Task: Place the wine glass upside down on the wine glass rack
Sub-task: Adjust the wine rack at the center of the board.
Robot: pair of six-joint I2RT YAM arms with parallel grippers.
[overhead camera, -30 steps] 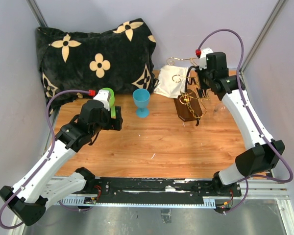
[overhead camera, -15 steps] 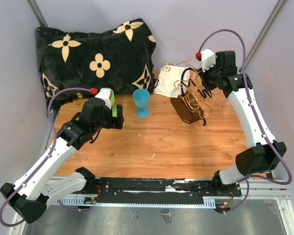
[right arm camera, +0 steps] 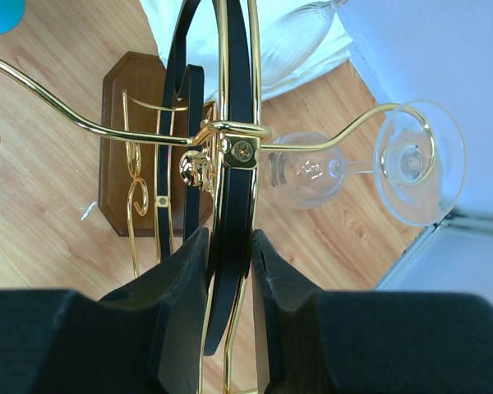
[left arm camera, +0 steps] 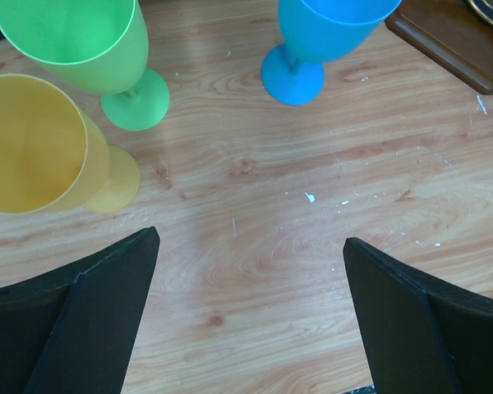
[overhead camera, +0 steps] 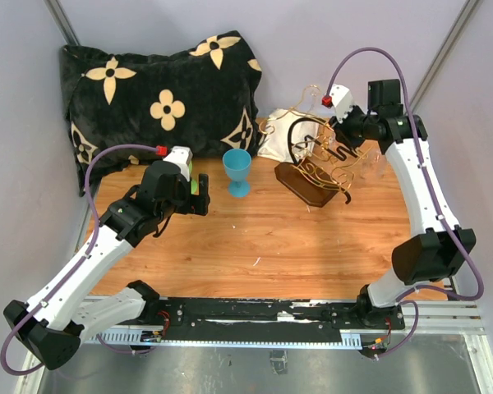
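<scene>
The wine glass rack (overhead camera: 316,160), gold wire with a black oval ring on a dark wooden base (right arm camera: 131,139), leans tilted at the back right of the table. My right gripper (right arm camera: 230,246) is shut on its black ring and gold wire, as the top view (overhead camera: 335,131) also shows. A clear wine glass (right arm camera: 308,168) hangs by its foot (right arm camera: 411,160) from a gold hook arm of the rack. My left gripper (left arm camera: 251,246) is open and empty above bare wood, near the green (left arm camera: 82,41), yellow (left arm camera: 33,144) and blue (left arm camera: 312,41) plastic glasses.
The blue glass (overhead camera: 237,171) stands upright mid-table. A white cloth (overhead camera: 279,139) lies behind the rack with another clear glass (right arm camera: 300,37) on it. A black flowered pillow (overhead camera: 160,94) fills the back left. Walls stand close on the right.
My right gripper has turned with the rack in it, and the rack has tilted, its base swinging left. My left arm has edged slightly to the right.
</scene>
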